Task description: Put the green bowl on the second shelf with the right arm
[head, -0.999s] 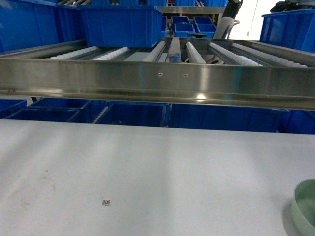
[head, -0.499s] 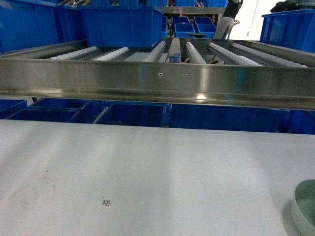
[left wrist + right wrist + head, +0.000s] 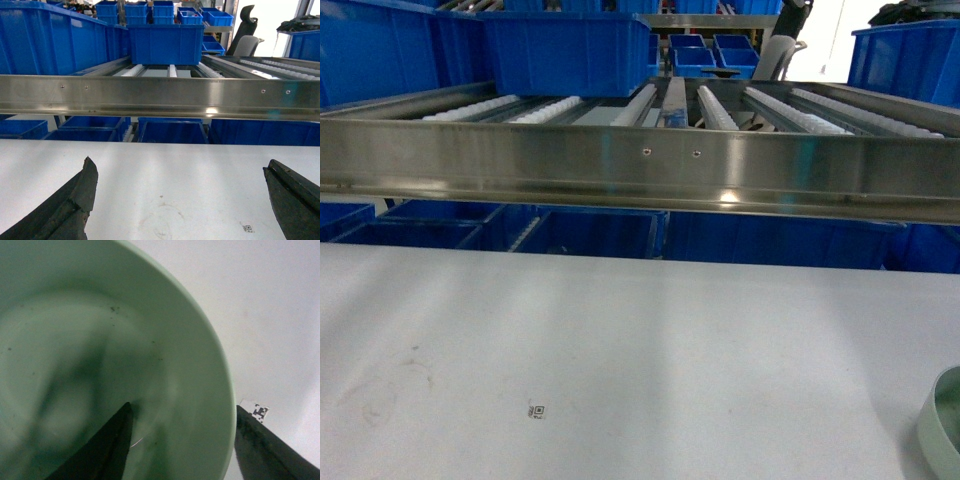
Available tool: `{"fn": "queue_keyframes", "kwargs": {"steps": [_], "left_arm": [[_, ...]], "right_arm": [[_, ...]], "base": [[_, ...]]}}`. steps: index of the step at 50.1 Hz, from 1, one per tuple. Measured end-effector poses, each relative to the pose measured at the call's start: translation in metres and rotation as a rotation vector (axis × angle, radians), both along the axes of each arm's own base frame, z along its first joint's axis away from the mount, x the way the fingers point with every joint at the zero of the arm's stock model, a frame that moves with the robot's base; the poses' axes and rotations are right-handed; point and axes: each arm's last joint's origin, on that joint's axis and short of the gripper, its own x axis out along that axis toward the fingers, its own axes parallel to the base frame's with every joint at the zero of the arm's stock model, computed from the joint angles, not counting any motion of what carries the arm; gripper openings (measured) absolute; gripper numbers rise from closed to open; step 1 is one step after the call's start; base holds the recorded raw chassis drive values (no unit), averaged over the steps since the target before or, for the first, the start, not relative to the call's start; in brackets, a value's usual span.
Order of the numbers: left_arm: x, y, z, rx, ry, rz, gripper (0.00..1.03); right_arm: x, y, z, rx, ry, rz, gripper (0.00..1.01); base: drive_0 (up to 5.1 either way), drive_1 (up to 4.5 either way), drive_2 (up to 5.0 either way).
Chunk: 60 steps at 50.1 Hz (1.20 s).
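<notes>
The right end effector [image 3: 180,440] is straddling the bowl [image 3: 100,355]: in the right wrist view one dark finger is sitting inside the basin and the other outside the rim, with the wall between them. Whether the fingers are already pressing on that wall or merely flanking it cannot be told from this close view. The bowl is sitting at the table's [image 3: 620,340] near right corner in the head view, only a sliver of its rim showing at the frame's edge.

The step in hand appears to be the grasp. The next move likely calls for pinching the rim firmly, lifting clear of the table, then carrying the bowl up and forward over the shelf's [image 3: 640,165] broad front rail onto the rollers, keeping the bowl high enough not to strike that rail.

The left end effector [image 3: 180,200] is hovering spread wide over the table, holding nothing.

Most of the bowl is being cut off in the head view, and the right arm itself is not appearing there. A blue crate [image 3: 570,50] is occupying the shelf's left rear.
</notes>
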Motion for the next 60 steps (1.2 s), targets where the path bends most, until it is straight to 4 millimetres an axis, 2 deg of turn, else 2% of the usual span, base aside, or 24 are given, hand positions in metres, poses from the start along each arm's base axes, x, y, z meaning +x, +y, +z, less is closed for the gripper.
{"fn": "queue_keyframes", "kwargs": {"steps": [9,20,34,40,56,60], "left_arm": [[0.000,0.000,0.000,0.000,0.000,0.000,0.98],[0.000,0.000,0.000,0.000,0.000,0.000,0.98],[0.000,0.000,0.000,0.000,0.000,0.000,0.98],[0.000,0.000,0.000,0.000,0.000,0.000,0.98],[0.000,0.000,0.000,0.000,0.000,0.000,0.98],[0.000,0.000,0.000,0.000,0.000,0.000,0.98]], "right_arm": [[-0.002,0.002,-0.002,-0.007,-0.002,0.003,0.27],[0.000,0.006,0.001,0.018,-0.025,0.010,0.02],[-0.002,0.007,0.006,0.028,-0.066,-0.003,0.02],[-0.002,0.007,0.017,0.026,-0.121,-0.004,0.02],[-0.004,0.009,0.071,0.096,-0.371,0.010,0.02],[-0.011,0.012,0.096,0.137,-0.476,0.010,0.02]], "base": [[0.0,0.00,0.0],[0.0,0.00,0.0],[0.0,0.00,0.0],[0.0,0.00,0.0],[0.0,0.00,0.0],[0.0,0.00,0.0]]}}
